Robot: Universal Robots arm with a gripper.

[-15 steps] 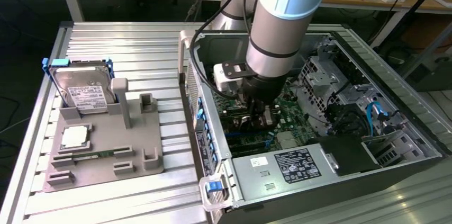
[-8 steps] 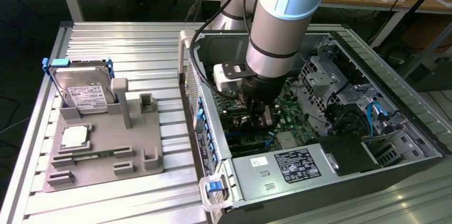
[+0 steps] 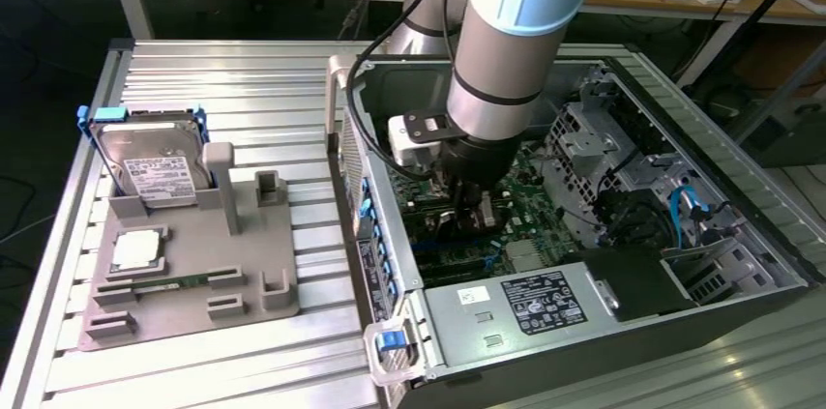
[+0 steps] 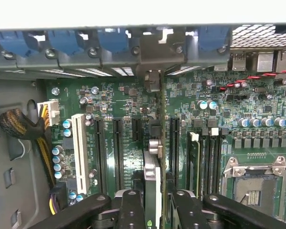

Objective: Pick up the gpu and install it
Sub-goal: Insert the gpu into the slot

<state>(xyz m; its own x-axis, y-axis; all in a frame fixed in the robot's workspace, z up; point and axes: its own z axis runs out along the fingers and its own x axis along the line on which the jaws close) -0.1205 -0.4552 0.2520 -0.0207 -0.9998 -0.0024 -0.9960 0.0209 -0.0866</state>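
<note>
My gripper (image 3: 462,204) is down inside the open computer case (image 3: 387,264), over the green motherboard (image 4: 124,109). It is shut on the gpu (image 4: 153,171), which I see edge-on as a thin dark card with a metal part, standing upright between the two black fingers (image 4: 131,210). The card runs from the gripper (image 4: 155,206) toward the rear slot brackets (image 4: 152,78) and lies in line with the long black expansion slots (image 4: 118,148). I cannot tell whether its lower edge is seated in a slot. In the exterior view the gpu (image 3: 461,223) is mostly hidden by the arm.
A grey fixture (image 3: 193,283) at the exterior view's left holds a silver hard drive (image 3: 155,172) in a blue frame, a square chip (image 3: 137,250) and a green memory stick (image 3: 174,284). Inside the case are a power supply (image 3: 543,303), a drive cage (image 3: 606,148) and cables (image 4: 19,126).
</note>
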